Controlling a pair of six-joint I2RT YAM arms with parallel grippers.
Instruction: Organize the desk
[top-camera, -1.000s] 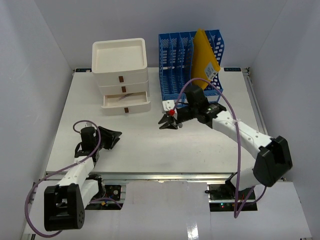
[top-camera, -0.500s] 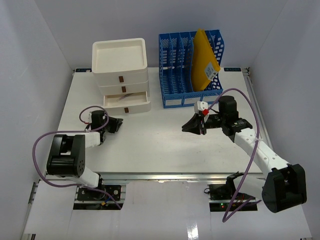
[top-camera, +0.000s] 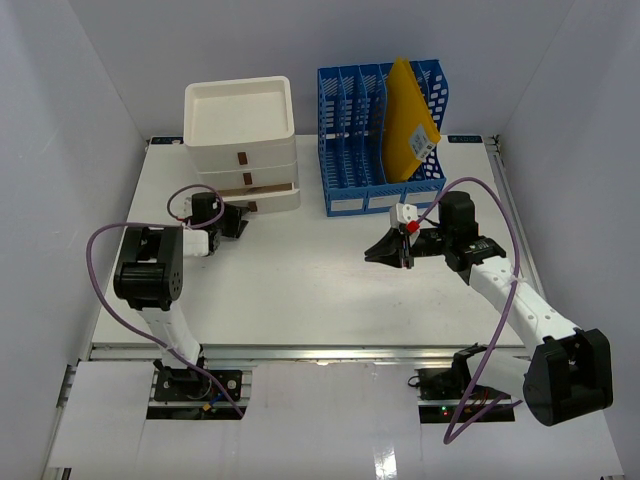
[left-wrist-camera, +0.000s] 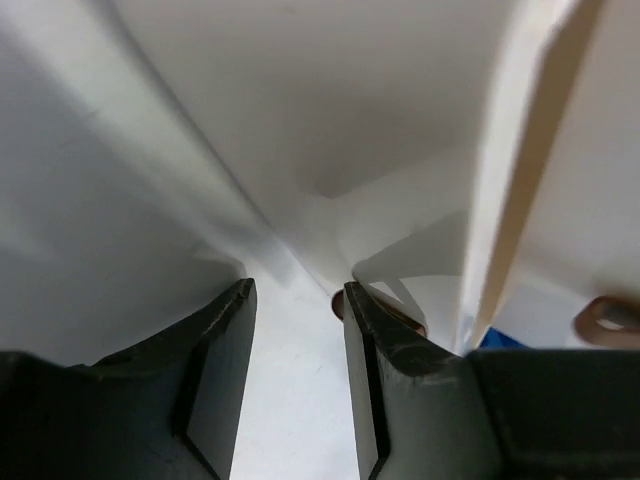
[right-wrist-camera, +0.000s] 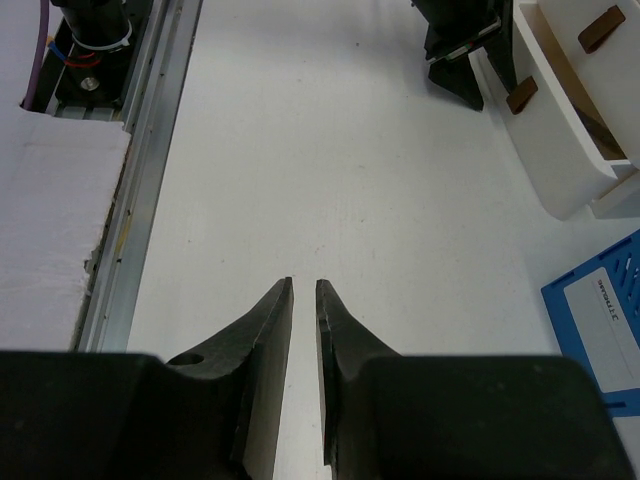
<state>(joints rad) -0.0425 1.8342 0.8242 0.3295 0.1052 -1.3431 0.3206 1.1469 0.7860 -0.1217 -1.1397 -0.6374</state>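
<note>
White worktop (top-camera: 300, 300) between white walls (top-camera: 60, 100); left tool (left-wrist-camera: 298, 290) part-open by far-left drawers (top-camera: 240, 130), right tool (right-wrist-camera: 304, 283) almost closed, both empty.

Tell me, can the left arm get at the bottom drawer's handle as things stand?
Probably yes: the left pincer is open right at the drawer handle, with nothing visible between them.

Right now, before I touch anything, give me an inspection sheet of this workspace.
Surface: large flat white desk, silver metal rail in front.
Job's things: white three-drawer plastic box back left, bottom drawer slightly open; blue slotted file rack holding yellow padded envelope.
Clutter: nothing seen.
Grippers: left claw open at that drawer's front; right claw almost closed, empty, over the desk.
Cables: purple cable looping off each arm.
Surroundings: plain white walls.
</note>
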